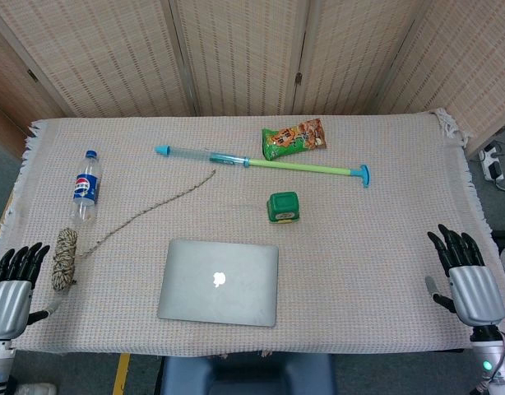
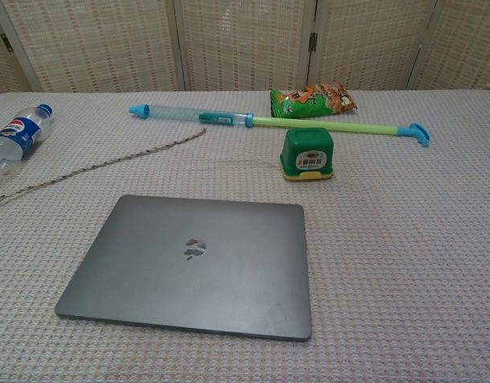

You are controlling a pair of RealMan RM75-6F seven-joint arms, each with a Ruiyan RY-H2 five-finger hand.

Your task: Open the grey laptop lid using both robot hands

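The grey laptop (image 1: pixel 219 281) (image 2: pixel 193 263) lies flat and closed near the table's front edge, its logo facing up. My left hand (image 1: pixel 12 288) hovers at the front left corner of the table, fingers extended and apart, holding nothing, well left of the laptop. My right hand (image 1: pixel 467 276) is at the front right edge, fingers also extended and apart, empty, far right of the laptop. Neither hand shows in the chest view.
A ball of twine (image 1: pixel 64 258) with a loose strand lies left of the laptop. Behind are a water bottle (image 1: pixel 85 196) (image 2: pixel 16 137), a long blue-green pump (image 1: pixel 261 163) (image 2: pixel 269 121), a snack bag (image 1: pixel 294 137) (image 2: pixel 312 100) and a green tub (image 1: pixel 283 208) (image 2: pixel 307 154).
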